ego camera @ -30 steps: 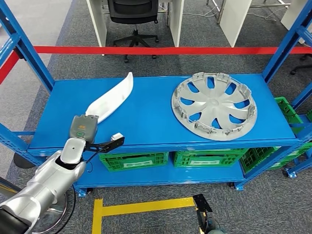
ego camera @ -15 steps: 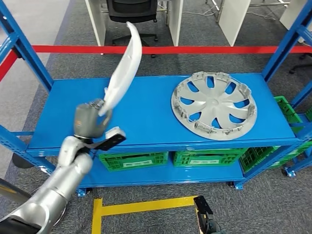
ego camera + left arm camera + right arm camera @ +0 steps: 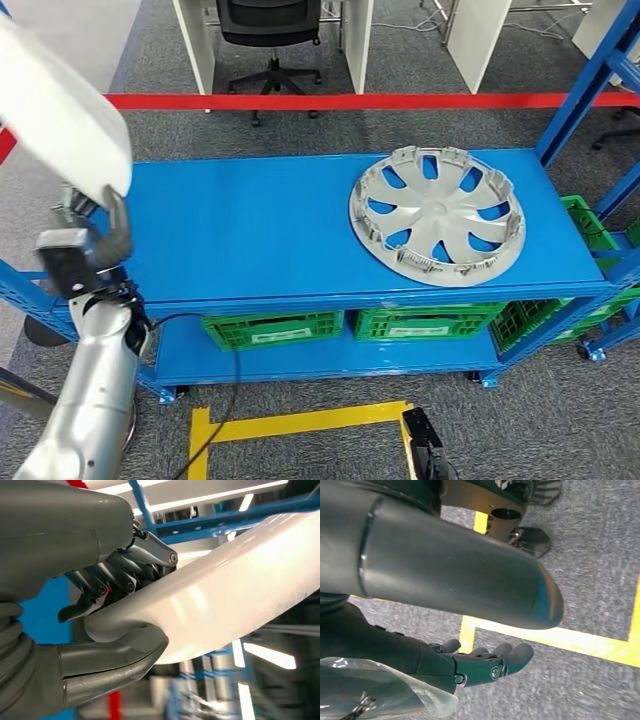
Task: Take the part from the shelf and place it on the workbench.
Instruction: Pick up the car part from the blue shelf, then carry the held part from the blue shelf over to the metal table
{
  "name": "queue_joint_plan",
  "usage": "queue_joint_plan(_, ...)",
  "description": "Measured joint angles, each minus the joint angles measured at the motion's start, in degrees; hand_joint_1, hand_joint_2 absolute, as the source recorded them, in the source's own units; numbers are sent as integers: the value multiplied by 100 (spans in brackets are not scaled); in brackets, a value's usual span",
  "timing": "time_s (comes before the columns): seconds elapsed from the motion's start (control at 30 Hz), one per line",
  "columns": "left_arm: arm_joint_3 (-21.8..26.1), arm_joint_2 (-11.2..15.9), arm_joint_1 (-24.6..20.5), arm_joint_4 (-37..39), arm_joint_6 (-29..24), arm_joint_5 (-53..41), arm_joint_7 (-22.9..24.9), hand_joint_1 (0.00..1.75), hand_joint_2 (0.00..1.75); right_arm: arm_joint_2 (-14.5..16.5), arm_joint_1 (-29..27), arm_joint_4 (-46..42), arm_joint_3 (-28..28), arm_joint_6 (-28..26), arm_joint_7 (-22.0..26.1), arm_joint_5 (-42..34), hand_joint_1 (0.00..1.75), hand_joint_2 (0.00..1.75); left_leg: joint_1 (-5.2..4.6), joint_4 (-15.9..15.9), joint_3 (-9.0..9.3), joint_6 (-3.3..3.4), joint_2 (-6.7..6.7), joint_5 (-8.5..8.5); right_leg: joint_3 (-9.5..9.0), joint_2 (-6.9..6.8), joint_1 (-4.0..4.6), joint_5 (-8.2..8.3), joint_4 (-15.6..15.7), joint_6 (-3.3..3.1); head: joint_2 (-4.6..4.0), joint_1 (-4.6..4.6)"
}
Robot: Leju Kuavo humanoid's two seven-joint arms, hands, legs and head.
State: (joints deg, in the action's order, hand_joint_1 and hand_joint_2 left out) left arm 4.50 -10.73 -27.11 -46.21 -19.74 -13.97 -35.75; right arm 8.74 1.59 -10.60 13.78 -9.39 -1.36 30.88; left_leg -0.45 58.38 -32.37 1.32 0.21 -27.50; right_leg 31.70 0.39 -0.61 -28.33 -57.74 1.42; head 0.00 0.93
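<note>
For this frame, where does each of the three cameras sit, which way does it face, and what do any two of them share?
Head view: high on the body, looking forward and down at the blue shelf with the hubcap; the left arm lifts the white part.
Left wrist view: behind the left robot hand, which grips the white part.
Right wrist view: on the hanging right arm, facing grey carpet and yellow floor tape; the right robot hand holds nothing.
Shared: head and left wrist views both show the gripped white part.

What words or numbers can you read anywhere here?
None can be read.
Crates under the shelf: pale labels, too small and blurred to read.
White part, hubcap: no writing visible.
</note>
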Motion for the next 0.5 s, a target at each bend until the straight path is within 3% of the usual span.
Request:
queue_joint_plan(0.17, -544, 33, 1220, -2346, 540, 829, 35, 175, 175, -2, -42, 3, 46, -258, 494, 44, 0, 0, -1, -1, -9, 0, 0, -7, 11, -2, -1, -5, 3, 0, 0, 0)
queue_joint_plan(0.27, -890, 72, 1866, -3595, 719, 1082, -20, 175, 175, -5, -74, 10, 132, -48, 549, -84, 0, 0, -1, -1, -11, 4, -2, -10, 12, -12, -1, -7, 6, 1, 0, 0)
queue_joint_plan(0.5, -1544, 161, 2828, -5156, 943, 1460, -157, 175, 175, -7, -112, 18, 424, 344, 808, -373, 0, 0, 0, -3, -6, 6, -3, -6, 7, -16, 0, -4, 6, 1, 0, -1)
